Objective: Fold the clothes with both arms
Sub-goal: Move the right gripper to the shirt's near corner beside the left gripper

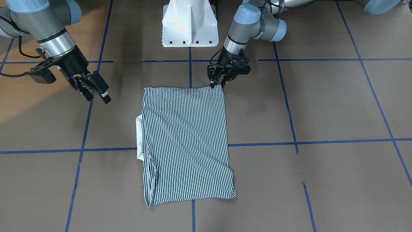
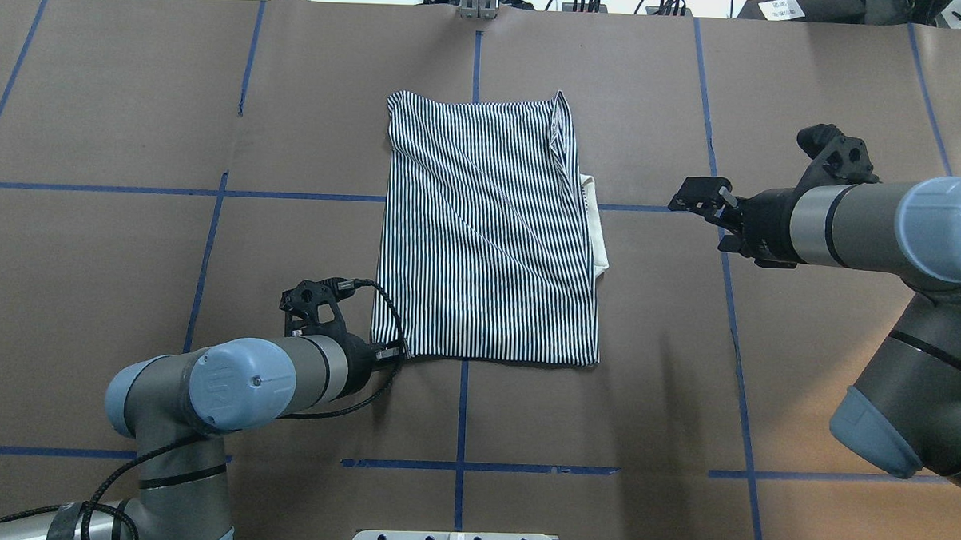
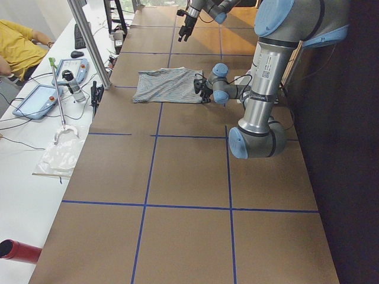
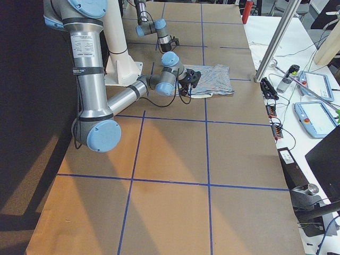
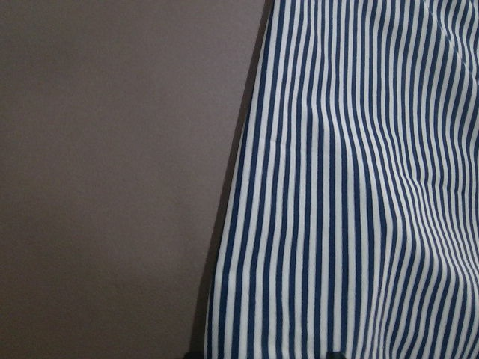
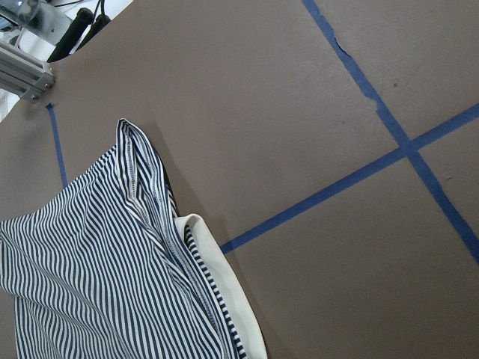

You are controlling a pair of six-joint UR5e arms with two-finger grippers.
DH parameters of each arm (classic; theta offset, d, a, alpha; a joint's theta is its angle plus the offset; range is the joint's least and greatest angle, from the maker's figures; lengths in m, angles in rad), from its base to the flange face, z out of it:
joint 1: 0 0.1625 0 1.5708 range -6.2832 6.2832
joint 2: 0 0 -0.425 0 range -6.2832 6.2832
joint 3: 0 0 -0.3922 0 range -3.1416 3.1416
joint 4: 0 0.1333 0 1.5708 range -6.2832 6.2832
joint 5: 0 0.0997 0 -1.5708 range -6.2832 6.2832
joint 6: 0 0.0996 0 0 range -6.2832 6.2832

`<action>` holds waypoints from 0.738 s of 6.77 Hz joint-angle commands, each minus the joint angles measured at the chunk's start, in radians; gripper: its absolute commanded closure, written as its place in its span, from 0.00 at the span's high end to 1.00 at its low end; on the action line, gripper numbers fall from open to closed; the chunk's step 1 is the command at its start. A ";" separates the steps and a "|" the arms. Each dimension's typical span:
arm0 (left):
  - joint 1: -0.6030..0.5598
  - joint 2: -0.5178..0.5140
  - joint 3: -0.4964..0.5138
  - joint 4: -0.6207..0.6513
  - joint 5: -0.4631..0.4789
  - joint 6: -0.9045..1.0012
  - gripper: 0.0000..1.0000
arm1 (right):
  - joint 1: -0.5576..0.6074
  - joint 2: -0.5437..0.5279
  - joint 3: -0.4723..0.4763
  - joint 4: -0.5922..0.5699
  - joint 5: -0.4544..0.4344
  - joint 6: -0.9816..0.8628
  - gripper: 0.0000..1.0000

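Observation:
The striped polo shirt (image 1: pixel 186 138) lies folded into a rectangle at the table's middle, also in the overhead view (image 2: pixel 486 230). Its cream collar (image 1: pixel 139 135) sticks out from under one long edge (image 2: pixel 598 226). My left gripper (image 1: pixel 217 85) stands low at the shirt's near corner (image 2: pixel 394 351), its fingers slightly apart and its tips at the fabric edge. The left wrist view shows the shirt's edge (image 5: pixel 359 187) flat on the table. My right gripper (image 1: pixel 98 95) is open and empty, hovering off the collar side (image 2: pixel 691 201). Its wrist view shows the collar (image 6: pixel 224 299).
The white pedestal base (image 1: pixel 190 25) stands at the robot's side of the table. Blue tape lines (image 1: pixel 190 145) cross the brown table. An aluminium post (image 3: pixel 89 41) and tablets (image 3: pixel 41 100) stand on the operators' bench, where a person in yellow (image 3: pixel 15 44) sits.

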 commanded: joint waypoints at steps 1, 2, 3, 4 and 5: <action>-0.002 -0.003 0.000 0.000 -0.001 0.001 0.00 | -0.002 -0.001 0.000 0.000 0.000 0.000 1.00; -0.011 -0.003 -0.003 0.000 -0.001 0.001 0.00 | -0.002 -0.001 0.000 0.000 0.000 0.000 1.00; -0.016 -0.004 -0.005 -0.002 0.002 0.001 0.00 | -0.008 -0.001 0.002 0.000 -0.001 0.008 0.99; -0.016 -0.006 -0.006 -0.002 0.002 0.001 0.00 | -0.037 0.009 0.003 -0.008 -0.014 0.106 0.88; -0.014 -0.010 -0.008 -0.003 0.002 0.000 0.00 | -0.087 0.012 0.005 -0.012 -0.071 0.185 0.81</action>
